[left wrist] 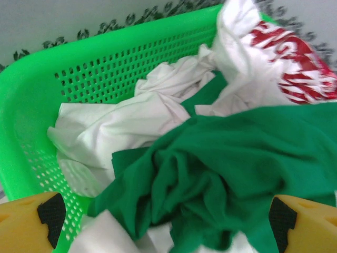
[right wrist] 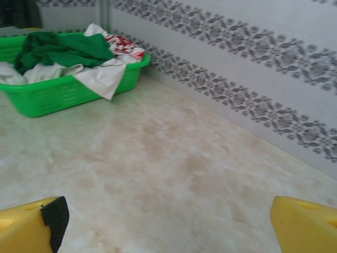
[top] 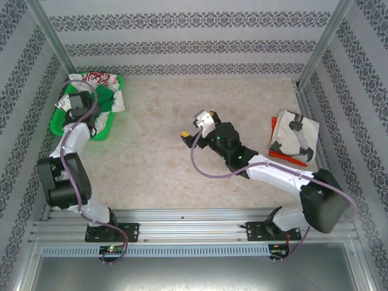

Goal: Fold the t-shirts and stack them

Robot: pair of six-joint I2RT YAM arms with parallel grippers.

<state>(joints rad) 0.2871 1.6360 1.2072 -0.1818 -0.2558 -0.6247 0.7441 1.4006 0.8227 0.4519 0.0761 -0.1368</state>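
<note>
The basket (top: 104, 128) sat in the far left corner of the bench (top: 157, 176), close against the left wall. In it the shirts lay in a loose heap: the green shirt (left wrist: 221, 174) on top in the middle, crumpled white shirts (left wrist: 121, 126) beside it toward the mesh wall, and the white shirt with red print (left wrist: 287, 58) at the far rim. One white shirt (right wrist: 102, 79) hung over the basket's edge onto the bench.

The left jaws hung wide apart directly above the heap, their yellow fingers (left wrist: 23, 226) on either side of the green shirt and holding nothing.

The right jaws, also wide apart and empty, hovered over bare bench near the middle, pointing toward the basket. A folded pile (top: 297, 130) lay by the right edge, near the corner post. Between basket and pile the bench was open surface.
</note>
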